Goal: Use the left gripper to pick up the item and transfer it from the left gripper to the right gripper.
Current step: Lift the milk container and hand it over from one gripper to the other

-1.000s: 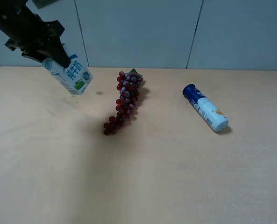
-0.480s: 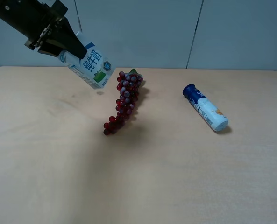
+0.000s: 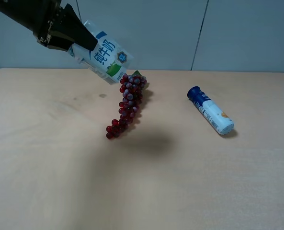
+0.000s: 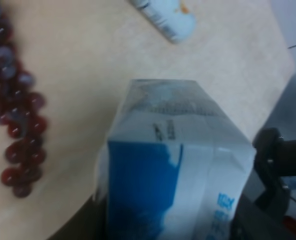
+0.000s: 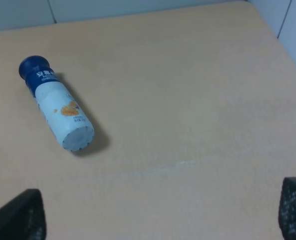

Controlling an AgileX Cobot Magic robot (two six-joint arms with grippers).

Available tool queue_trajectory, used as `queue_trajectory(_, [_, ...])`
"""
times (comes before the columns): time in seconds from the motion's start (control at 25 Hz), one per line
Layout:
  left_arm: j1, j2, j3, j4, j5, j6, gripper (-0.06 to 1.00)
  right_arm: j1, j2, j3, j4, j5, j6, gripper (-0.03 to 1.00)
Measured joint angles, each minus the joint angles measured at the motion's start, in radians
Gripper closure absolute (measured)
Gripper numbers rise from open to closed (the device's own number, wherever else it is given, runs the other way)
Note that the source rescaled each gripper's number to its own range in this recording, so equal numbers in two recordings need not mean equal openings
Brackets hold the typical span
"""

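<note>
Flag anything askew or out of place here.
Only the milk carton is askew: it hangs tilted in the left gripper, above the table near the grape bunch. The tube lies on its side; nothing spilled.

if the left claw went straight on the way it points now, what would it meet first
The left claw, milk carton leading, would probably meet bare table first: its wrist view shows the line running between the grape bunch and the tube. Depth is unclear.

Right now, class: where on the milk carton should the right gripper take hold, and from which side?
Probably the free lower body near the base, coming from the right in the high view: the left gripper clamps the milk carton at its upper end, leaving the base tilted down-right.
</note>
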Motion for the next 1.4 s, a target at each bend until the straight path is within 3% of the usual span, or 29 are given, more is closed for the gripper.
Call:
queue_trajectory(0.4, [-0.195, 0.000, 0.000, -0.019, -0.004, 0.190, 0.94, 0.000, 0.000, 0.000, 0.013, 0.000, 0.000, -0.03])
queue_trajectory(0.68, [-0.288, 0.000, 0.000, -0.019, -0.027, 0.334, 0.94, 0.000, 0.051, -0.028, 0.171, 0.008, -0.015, -0.03])
queue_trajectory(0.92, [-0.304, 0.000, 0.000, -0.017, -0.029, 0.389, 0.94, 0.005, 0.252, -0.094, 0.431, 0.005, -0.254, -0.03])
queue_trajectory(1.08, [-0.304, 0.000, 0.000, -0.009, -0.029, 0.420, 0.94, 0.073, 0.367, -0.113, 0.583, -0.033, -0.426, -0.03])
queue_trajectory(1.4, [-0.304, 0.000, 0.000, -0.009, -0.029, 0.552, 0.94, 0.314, 0.581, -0.136, 0.622, -0.111, -0.628, -0.03])
